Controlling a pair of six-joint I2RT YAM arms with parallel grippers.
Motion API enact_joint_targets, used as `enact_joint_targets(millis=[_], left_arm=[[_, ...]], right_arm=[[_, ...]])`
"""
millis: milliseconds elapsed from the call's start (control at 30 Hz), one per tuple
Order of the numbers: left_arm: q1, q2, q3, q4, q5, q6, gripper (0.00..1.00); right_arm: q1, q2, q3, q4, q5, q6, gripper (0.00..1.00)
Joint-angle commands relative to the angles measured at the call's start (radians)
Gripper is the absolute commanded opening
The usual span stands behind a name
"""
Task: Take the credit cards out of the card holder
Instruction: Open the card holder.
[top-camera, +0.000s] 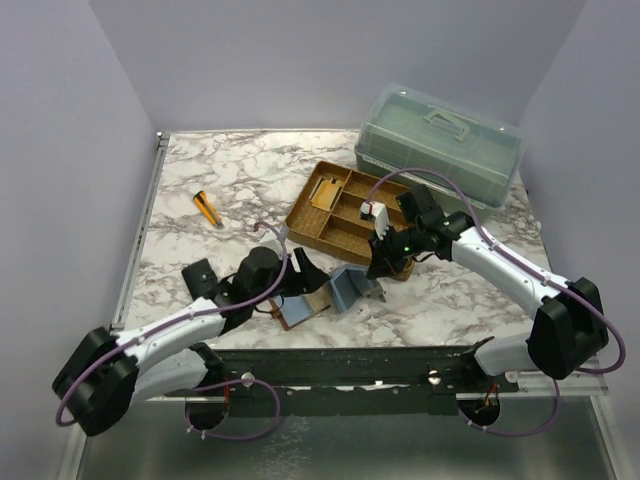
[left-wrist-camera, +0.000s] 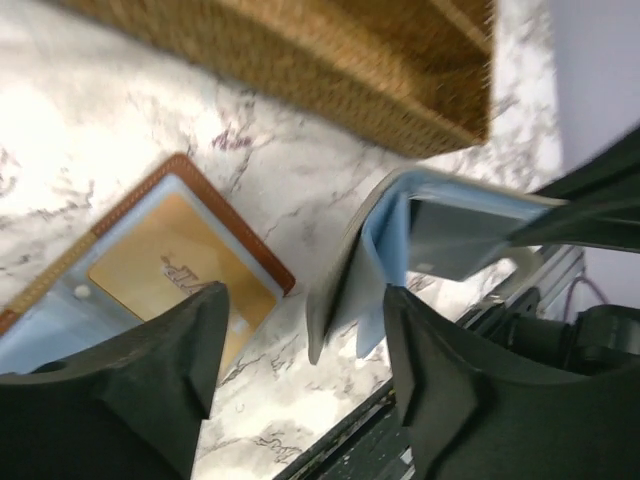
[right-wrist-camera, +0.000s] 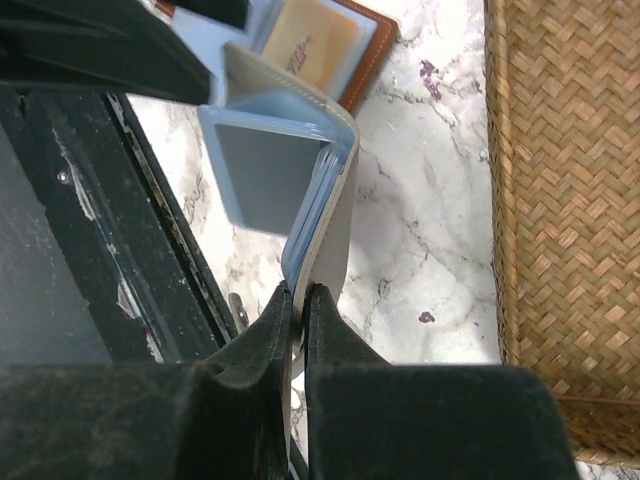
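Note:
The reddish-brown card holder (top-camera: 303, 312) (left-wrist-camera: 170, 260) (right-wrist-camera: 312, 40) lies open and flat near the table's front edge. It shows a tan-orange panel with a printed mark; whether that is one of the credit cards I cannot tell. My left gripper (top-camera: 303, 275) (left-wrist-camera: 305, 370) hovers open well above the marble between the card holder and a blue-grey folder (top-camera: 350, 288) (left-wrist-camera: 440, 240) (right-wrist-camera: 270, 170), with nothing between its fingers. My right gripper (top-camera: 383, 268) (right-wrist-camera: 298, 300) is shut on that folder's upper edge and holds it standing, half open.
A woven wicker tray (top-camera: 338, 232) (right-wrist-camera: 570, 200) with compartments lies behind the folder. A pale green lidded plastic box (top-camera: 440, 140) stands at the back right. An orange and black tool (top-camera: 208, 207) lies at the left, a small black case (top-camera: 200, 275) beside my left arm. A dark rail (top-camera: 350, 365) runs along the front edge.

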Motion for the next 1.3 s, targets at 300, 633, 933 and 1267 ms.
enact_joint_targets(millis=[300,633,933,1267], left_arm=[[0.039,-0.391,-0.145,0.087,0.176,-0.059,0.76],[0.038,-0.232,-0.151,0.256,0.288,-0.189,0.72],[0.03,-0.078,-0.134,0.351,0.332,-0.242,0.61],[0.02,-0.02,-0.132,0.351,0.316,-0.245,0.59]], right_arm=[[-0.036,0.027,-0.018,0.009,-0.138,-0.003,0.0],[-0.057,0.039,-0.016,0.009,-0.174,0.001,0.0],[-0.061,0.044,-0.015,0.009,-0.185,0.004,0.0],[-0.064,0.047,-0.013,0.009,-0.205,0.009,0.0]])
